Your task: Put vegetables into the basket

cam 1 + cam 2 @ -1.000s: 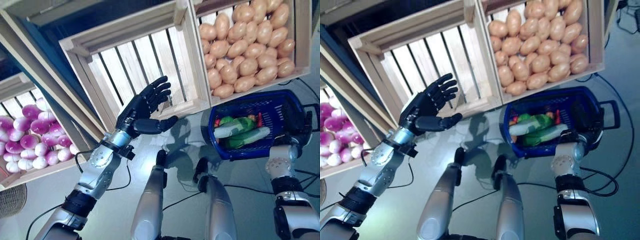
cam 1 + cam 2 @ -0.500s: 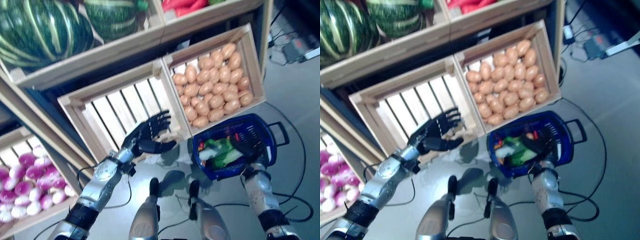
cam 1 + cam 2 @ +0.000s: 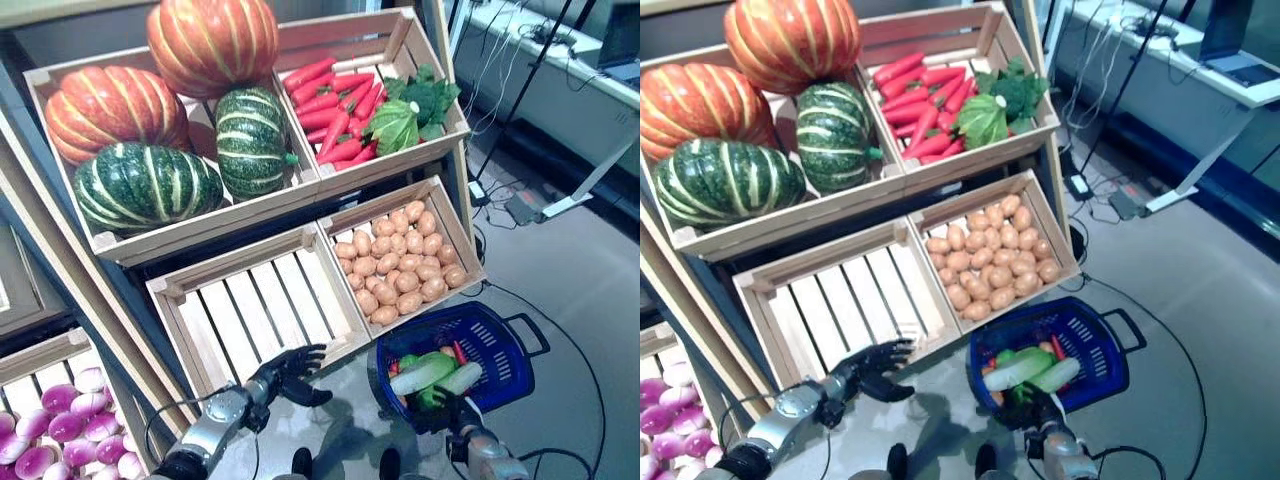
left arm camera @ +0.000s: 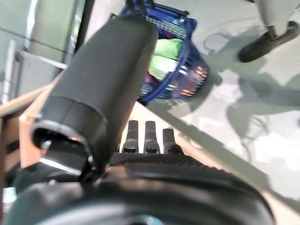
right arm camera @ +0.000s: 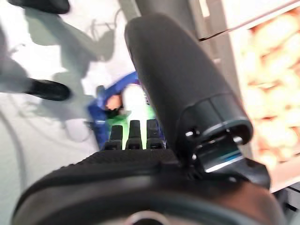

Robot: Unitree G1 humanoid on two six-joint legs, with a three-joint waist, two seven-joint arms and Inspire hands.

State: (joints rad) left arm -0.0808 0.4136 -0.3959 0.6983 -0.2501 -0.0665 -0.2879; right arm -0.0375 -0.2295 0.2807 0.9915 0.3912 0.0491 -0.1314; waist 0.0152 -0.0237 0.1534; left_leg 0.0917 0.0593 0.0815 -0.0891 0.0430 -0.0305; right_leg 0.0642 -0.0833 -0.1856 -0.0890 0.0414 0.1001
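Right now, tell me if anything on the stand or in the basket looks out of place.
One thing stands out: the slatted crate beside the potatoes is bare, while most other crates hold vegetables. Nothing looks spilled or damaged. The basket sits upright on the floor with its greens inside.

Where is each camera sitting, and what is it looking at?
Left eye view: on the head, looking down at the vegetable shelf, the blue basket and the open left robot hand.
Right eye view: beside it, same scene; right robot hand at the basket's near rim.
Left wrist view: along the left robot hand's straight fingers toward the basket.
Right wrist view: along the right robot hand's fingers into the basket.
All four show the basket.
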